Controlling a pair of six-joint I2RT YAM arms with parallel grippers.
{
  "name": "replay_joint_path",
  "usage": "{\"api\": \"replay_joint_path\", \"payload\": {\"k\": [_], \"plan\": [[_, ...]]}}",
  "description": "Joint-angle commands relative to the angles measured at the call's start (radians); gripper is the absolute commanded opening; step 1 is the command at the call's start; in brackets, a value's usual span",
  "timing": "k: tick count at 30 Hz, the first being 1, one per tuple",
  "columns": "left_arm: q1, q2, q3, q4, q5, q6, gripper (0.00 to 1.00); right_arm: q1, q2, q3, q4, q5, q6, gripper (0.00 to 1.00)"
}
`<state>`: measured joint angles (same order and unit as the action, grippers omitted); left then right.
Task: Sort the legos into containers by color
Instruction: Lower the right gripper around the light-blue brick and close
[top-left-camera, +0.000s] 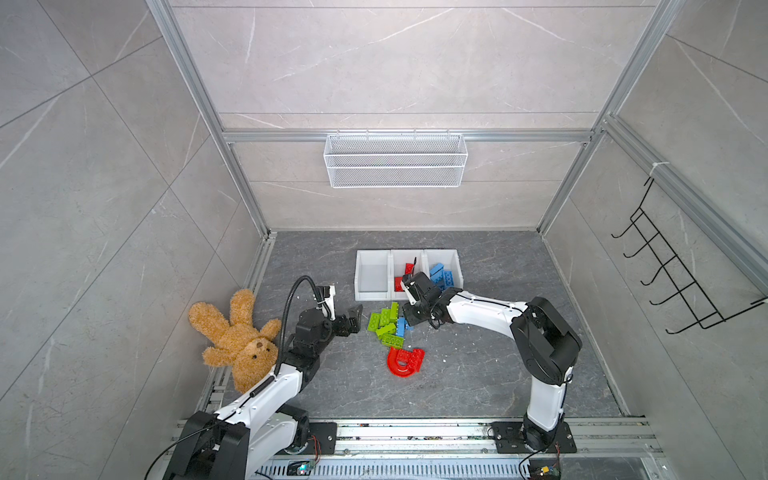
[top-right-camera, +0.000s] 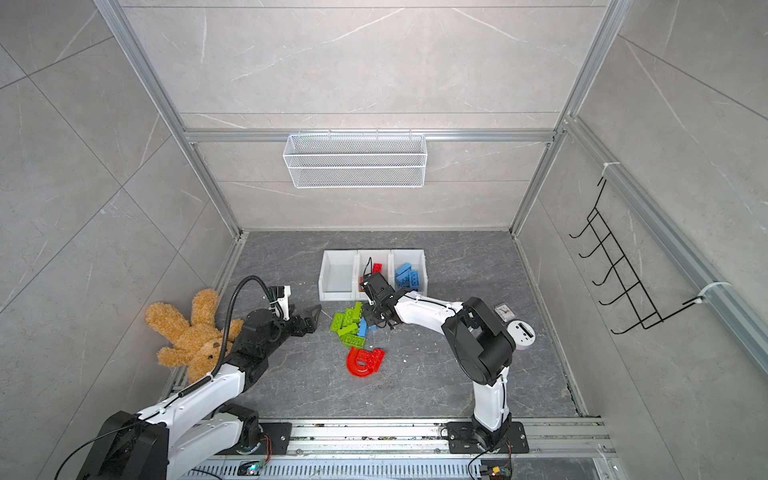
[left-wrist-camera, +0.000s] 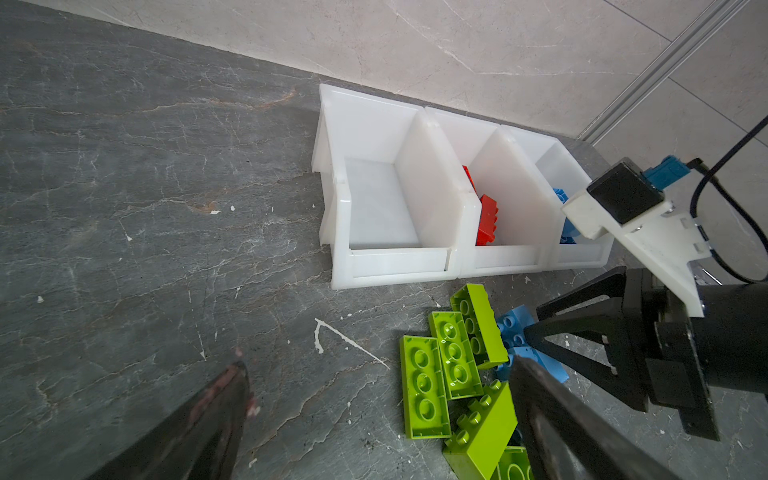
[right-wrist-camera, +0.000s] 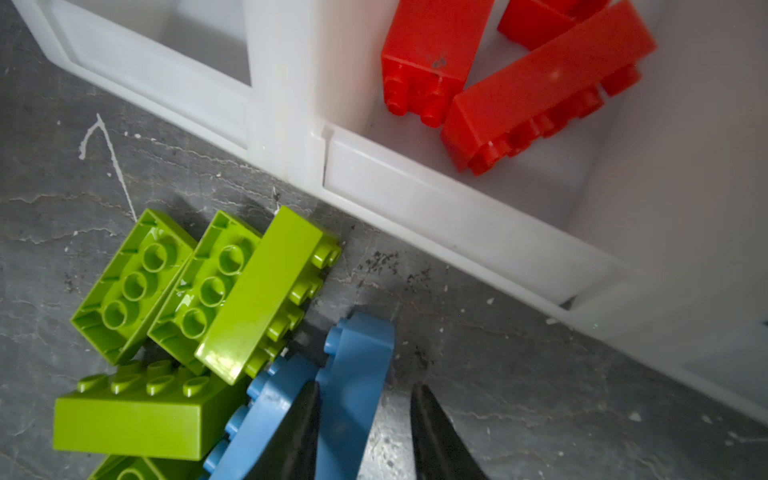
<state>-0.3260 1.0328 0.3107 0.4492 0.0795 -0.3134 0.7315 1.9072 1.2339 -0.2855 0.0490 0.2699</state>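
1. Where the table (top-left-camera: 478, 374) lies bare to the left of the loose bricks, the left pincer (top-left-camera: 353, 318) hangs with its jaws spread wide and nothing between them. It points right, toward the green bricks (top-left-camera: 384, 324).
2. The green bricks lie in a heap just near of the containers (top-left-camera: 372, 296), whose left bin (top-left-camera: 372, 276) is empty. A red arch (top-left-camera: 405, 361) lies nearer than the heap.
3. Against the right edge of that heap is a blue brick (right-wrist-camera: 357, 365), lying on its side with its long axis running roughly near to far. The right pincer (right-wrist-camera: 365, 386) reaches over it from the right. One jaw is wedged at its left flank, between it and a second blue piece (right-wrist-camera: 266, 399). The other jaw stands just off its right flank, with a sliver of table showing. The jaws are narrowly open and straddle the brick across its short width, and as far as I can judge they are not clamped on it.
4. The right arm is clearly the nearer one. The right bin (top-left-camera: 456, 266), which holds blue bricks (top-left-camera: 440, 274), lies far and right of the pincer, so once the grip is made the carry should be short.
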Motion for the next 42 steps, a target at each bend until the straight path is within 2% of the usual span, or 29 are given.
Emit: {"api": "replay_joint_path", "payload": {"k": [1, 9, 21, 28, 31, 35, 40, 42], "plan": [[-0.003, -0.005, 0.016, 0.037, -0.002, 0.015, 0.99, -0.013, -0.027, -0.059, -0.004, 0.023, 0.023, 0.37], [-0.002, 0.003, 0.017, 0.04, 0.0, 0.013, 0.99, -0.027, -0.092, -0.133, 0.023, -0.002, 0.03, 0.37], [-0.002, 0.0, 0.017, 0.037, 0.003, 0.014, 0.99, -0.027, -0.044, -0.102, 0.023, -0.03, 0.034, 0.38], [-0.003, -0.001, 0.017, 0.038, 0.001, 0.014, 0.99, -0.026, -0.043, -0.084, 0.005, -0.029, 0.031, 0.48], [-0.002, -0.003, 0.019, 0.034, 0.001, 0.014, 0.99, -0.027, -0.041, -0.081, -0.004, -0.017, 0.03, 0.47], [-0.002, -0.007, 0.018, 0.032, -0.002, 0.015, 0.99, -0.027, -0.023, -0.062, -0.032, -0.005, 0.022, 0.4], [-0.002, 0.002, 0.021, 0.032, 0.002, 0.014, 0.99, -0.027, -0.013, -0.057, -0.027, -0.031, 0.029, 0.39], [-0.002, 0.001, 0.021, 0.032, 0.002, 0.014, 0.99, -0.027, -0.007, -0.052, -0.029, -0.036, 0.033, 0.43]]}}
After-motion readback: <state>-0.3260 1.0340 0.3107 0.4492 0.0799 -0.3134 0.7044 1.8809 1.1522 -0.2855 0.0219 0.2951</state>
